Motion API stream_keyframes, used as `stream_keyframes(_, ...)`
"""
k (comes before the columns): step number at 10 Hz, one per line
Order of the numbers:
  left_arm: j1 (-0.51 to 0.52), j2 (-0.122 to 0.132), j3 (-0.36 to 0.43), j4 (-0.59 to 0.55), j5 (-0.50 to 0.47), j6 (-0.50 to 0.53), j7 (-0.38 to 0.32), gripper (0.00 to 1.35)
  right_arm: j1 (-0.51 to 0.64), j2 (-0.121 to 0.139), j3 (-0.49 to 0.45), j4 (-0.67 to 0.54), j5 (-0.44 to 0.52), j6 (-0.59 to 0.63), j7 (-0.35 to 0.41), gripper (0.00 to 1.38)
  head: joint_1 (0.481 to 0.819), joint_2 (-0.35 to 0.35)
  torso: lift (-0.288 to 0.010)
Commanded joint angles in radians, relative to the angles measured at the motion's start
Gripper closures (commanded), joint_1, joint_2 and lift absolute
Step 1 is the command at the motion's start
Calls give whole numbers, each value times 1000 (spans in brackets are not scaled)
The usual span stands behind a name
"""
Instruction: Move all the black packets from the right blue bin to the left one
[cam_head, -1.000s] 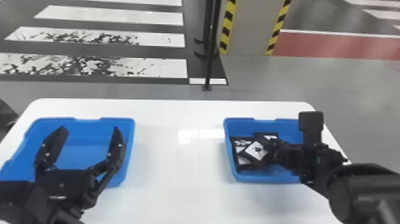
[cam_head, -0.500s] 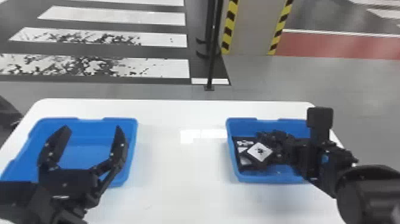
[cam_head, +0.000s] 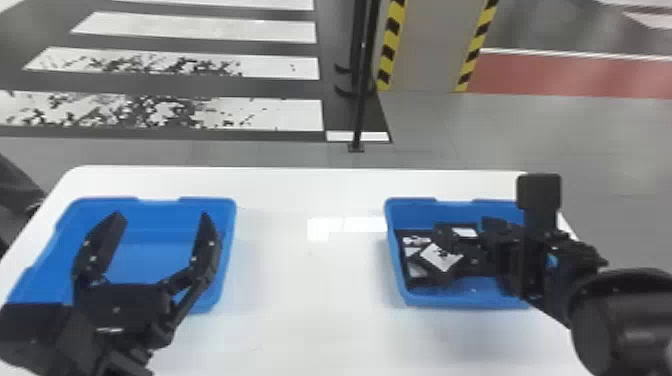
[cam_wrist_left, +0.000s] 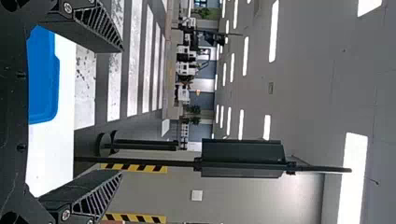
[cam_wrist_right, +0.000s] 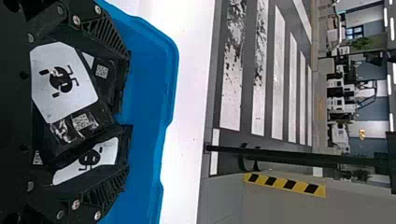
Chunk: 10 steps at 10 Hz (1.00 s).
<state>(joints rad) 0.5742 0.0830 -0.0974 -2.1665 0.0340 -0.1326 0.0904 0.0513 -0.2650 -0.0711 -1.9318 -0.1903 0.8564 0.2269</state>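
Note:
My right gripper (cam_head: 505, 245) reaches down into the right blue bin (cam_head: 425, 301), over black packets (cam_head: 442, 256) with white labels at the bin's left side. In the right wrist view the right gripper (cam_wrist_right: 128, 112) is open, its fingers spread around several packets (cam_wrist_right: 63, 81); one lies tilted over others, and some are partly hidden by the fingers. Above the near part of the left blue bin (cam_head: 227, 250), my left gripper (cam_head: 161, 215) stands open with nothing between its fingers. The left gripper (cam_wrist_left: 122, 110) also shows open in the left wrist view.
Both bins stand on a white table (cam_head: 310, 280), with a wide stretch of tabletop between them. Past its far edge a black pole (cam_head: 361, 100) rises from the floor beside a pillar (cam_head: 427, 45) with yellow-and-black stripes.
The right gripper has shifted slightly right and away within the right bin. The labelled packets lie almost as before. The left gripper has kept its open pose over the left bin.

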Motion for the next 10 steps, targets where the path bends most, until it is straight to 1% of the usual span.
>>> stream_keyframes(1, -2, 0, 0, 1, 0, 0, 0, 108, -5, -3, 5, 24, 9, 12, 11, 116, 695, -91, -140)
stream_keyframes(4, -5, 0, 0, 3, 0, -2, 0, 108, -24, -8, 29, 65, 25, 37, 22, 116, 695, -88, -140)
stream_keyframes(5, -7, 0, 0, 5, 0, -2, 0, 108, -49, -20, 51, 105, 23, 66, 28, 117, 695, -87, -140)
stream_keyframes(6, -7, 0, 0, 5, 2, -5, 0, 108, -91, -36, 83, 168, 17, 84, 54, 131, 695, -88, -140)
stream_keyframes(7, -7, -2, 0, 8, 2, -2, 0, 108, -105, -37, 93, 193, 17, 86, 58, 251, 695, -85, -140)
stream_keyframes(8, -7, -2, 0, 8, 0, -5, 0, 108, -115, -37, 99, 198, 15, 120, 58, 538, 695, -80, -140)
stream_keyframes(9, -7, -2, 0, 8, 0, -5, -1, 108, -123, -39, 105, 213, -11, 133, 58, 920, 695, -78, -140)
stream_keyframes(10, -7, -2, 2, 10, 0, -7, -1, 108, -110, -37, 103, 193, -23, 133, 48, 1150, 695, -75, -140)
